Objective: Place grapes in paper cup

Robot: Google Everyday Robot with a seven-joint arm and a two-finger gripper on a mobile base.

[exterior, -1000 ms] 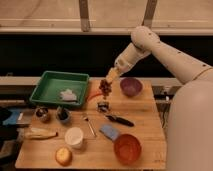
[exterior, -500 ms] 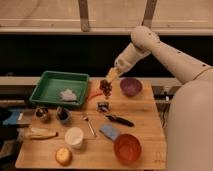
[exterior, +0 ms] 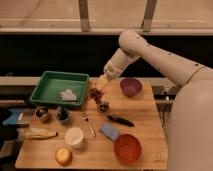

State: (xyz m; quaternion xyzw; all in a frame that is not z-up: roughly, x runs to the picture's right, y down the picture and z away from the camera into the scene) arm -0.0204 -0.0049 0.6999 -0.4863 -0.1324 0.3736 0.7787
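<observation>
My gripper [exterior: 101, 85] hangs over the back middle of the wooden table [exterior: 145, 117], at the end of the white arm that reaches in from the right. It is shut on the grapes [exterior: 95, 94], a small dark reddish bunch dangling just below and left of its fingers, above the table beside the green tray. The paper cup [exterior: 74, 137], small, white and upright, stands near the front left of the table, well in front of the gripper and a little to its left.
A green tray [exterior: 50, 82] with a white item lies back left. A purple bowl [exterior: 131, 86] sits right of the gripper. A small dark object [exterior: 103, 106] lies under the grapes. Two dark metal cups [exterior: 42, 114], a black-handled tool [exterior: 120, 120], a blue sponge [exterior: 109, 131] and an orange bowl [exterior: 127, 148] lie nearer the front.
The grapes have shifted slightly to the left with the gripper. Everything else stays put.
</observation>
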